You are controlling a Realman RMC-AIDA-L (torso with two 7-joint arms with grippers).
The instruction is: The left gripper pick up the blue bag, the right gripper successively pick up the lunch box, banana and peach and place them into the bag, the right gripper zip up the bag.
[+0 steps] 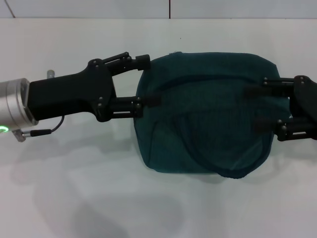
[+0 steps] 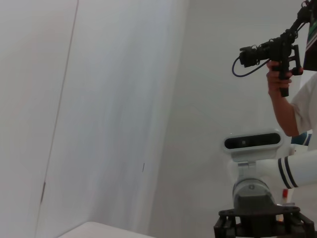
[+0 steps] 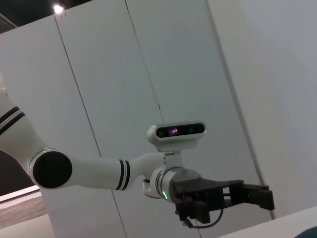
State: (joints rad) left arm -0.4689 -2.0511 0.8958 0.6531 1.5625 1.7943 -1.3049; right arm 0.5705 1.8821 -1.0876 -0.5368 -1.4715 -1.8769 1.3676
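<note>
The blue bag (image 1: 205, 114) lies flat on the white table (image 1: 74, 198) in my head view, in the middle and a little to the right, its zip line curving across the upper part. My left gripper (image 1: 148, 80) reaches in level from the left, forearm stretched along the table. Its fingers are spread wide: one tip sits at the bag's upper left corner, the other hovers just inside the left edge lower down. They bracket that edge without closing on it. My right gripper (image 1: 255, 109) comes in from the right edge of the picture, fingers also parted and lying over the bag's right side, with nothing pinched between them. Bare table runs all along the near side and to the far left.

From my left wrist, I see a pale wall, my right arm's wrist camera (image 2: 251, 143), and a person's hand (image 2: 278, 79) holding a camera rig.

From my right wrist, I see my left gripper (image 3: 257, 196) farther off, fingers apart, before white wall panels.
</note>
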